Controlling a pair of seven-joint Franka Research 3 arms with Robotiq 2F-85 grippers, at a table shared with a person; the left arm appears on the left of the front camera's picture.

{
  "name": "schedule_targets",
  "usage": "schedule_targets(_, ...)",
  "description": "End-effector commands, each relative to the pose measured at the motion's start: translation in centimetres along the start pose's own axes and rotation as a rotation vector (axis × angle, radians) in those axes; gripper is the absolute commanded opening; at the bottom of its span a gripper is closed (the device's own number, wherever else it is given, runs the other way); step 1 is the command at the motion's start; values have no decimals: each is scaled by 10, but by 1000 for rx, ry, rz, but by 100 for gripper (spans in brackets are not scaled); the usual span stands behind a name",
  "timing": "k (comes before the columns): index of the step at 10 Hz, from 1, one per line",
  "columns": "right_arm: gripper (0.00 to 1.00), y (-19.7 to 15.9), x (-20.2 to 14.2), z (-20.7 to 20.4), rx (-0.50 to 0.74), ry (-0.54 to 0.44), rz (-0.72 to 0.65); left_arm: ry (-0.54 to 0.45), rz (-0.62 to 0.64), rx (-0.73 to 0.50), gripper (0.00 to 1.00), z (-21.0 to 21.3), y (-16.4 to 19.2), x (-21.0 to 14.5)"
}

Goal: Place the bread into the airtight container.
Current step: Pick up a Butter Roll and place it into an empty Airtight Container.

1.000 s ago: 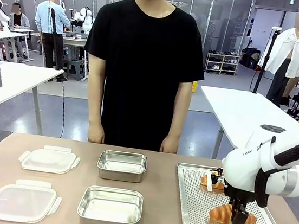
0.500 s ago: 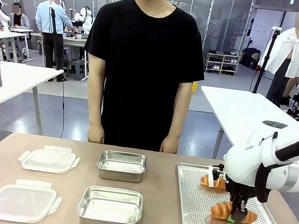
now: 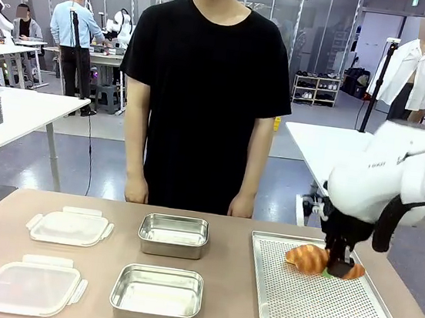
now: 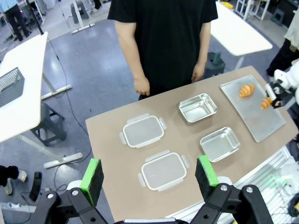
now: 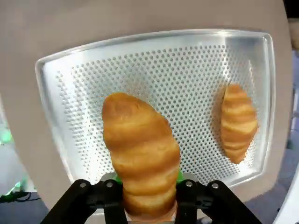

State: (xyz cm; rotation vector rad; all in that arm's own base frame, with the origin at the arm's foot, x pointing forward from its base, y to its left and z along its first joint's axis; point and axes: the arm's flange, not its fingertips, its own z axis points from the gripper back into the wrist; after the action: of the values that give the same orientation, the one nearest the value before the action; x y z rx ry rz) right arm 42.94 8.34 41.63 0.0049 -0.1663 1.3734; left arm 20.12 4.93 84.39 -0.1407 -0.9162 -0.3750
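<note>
a croissant (image 5: 140, 154) is gripped between the closed fingers of the right gripper (image 3: 337, 264) and held raised over the perforated tray (image 5: 187, 70), at the right of the front view. a second croissant (image 5: 239, 122) is seen lying on that tray. the near steel container (image 3: 159, 270) and far steel container (image 3: 175, 220) are placed at lower centre. the left gripper (image 4: 148, 176) is held open, high above the table (image 4: 117, 154).

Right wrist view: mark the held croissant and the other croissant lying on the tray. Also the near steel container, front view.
held croissant (image 5: 140, 149), right wrist view, middle of its crust.
other croissant (image 5: 239, 122), right wrist view, its middle.
near steel container (image 3: 155, 298), front view, bare bottom.
</note>
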Motion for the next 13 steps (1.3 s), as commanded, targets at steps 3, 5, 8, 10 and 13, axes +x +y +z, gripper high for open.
schedule_targets(3, 35, 49, 94, 39, -36, 52, -26, -1, -2, -2, 100, 2, 0, 0)
schedule_targets(5, 35, 74, 145, 41, -64, 49, -18, -1, -2, -2, 100, 2, 0, 0)
schedule_targets(8, 35, 108, 193, 32, -33, 52, 6, -1, -2, -2, 100, 2, 0, 0)
schedule_targets(10, 35, 116, 210, 24, -24, 38, -39, -1, -2, -2, 100, 2, 0, 0)
schedule_targets(13, 35, 120, 201, 27, -16, 33, 15, -1, -2, -2, 100, 2, 0, 0)
